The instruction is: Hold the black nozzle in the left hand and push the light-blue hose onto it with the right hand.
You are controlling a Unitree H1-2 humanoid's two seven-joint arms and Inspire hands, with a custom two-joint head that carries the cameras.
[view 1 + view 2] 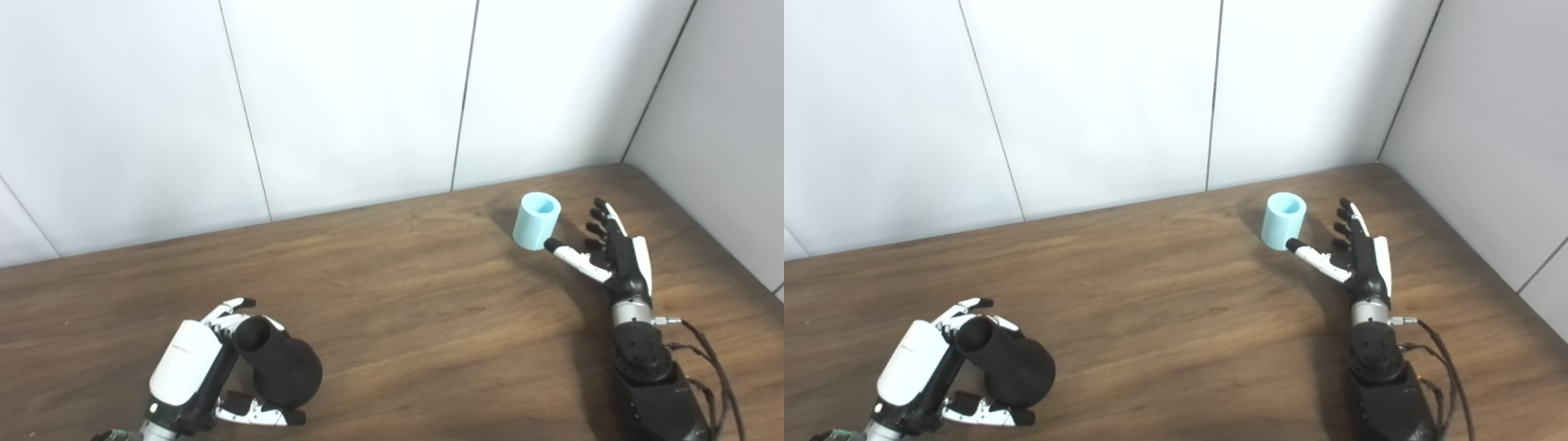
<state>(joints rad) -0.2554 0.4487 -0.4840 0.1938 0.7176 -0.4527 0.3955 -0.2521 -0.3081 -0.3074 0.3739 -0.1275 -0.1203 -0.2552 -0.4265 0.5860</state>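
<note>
- Nearest me, my left hand (196, 367) cups the black nozzle (278, 364) low on the wooden table (404, 306); fingers wrap behind its neck, thumb under the bulb, though I can't tell how firm the grip is
- Well apart at the far right, my right hand (612, 251) is spread open and holds nothing, its thumb tip just touching the base of the upright light-blue hose (536, 220)
- To do this well, I should bring the fingers round the hose's wall and close evenly so it doesn't tip
- Both views agree; the right eye view shows more of the side wall (1488, 122)
</note>
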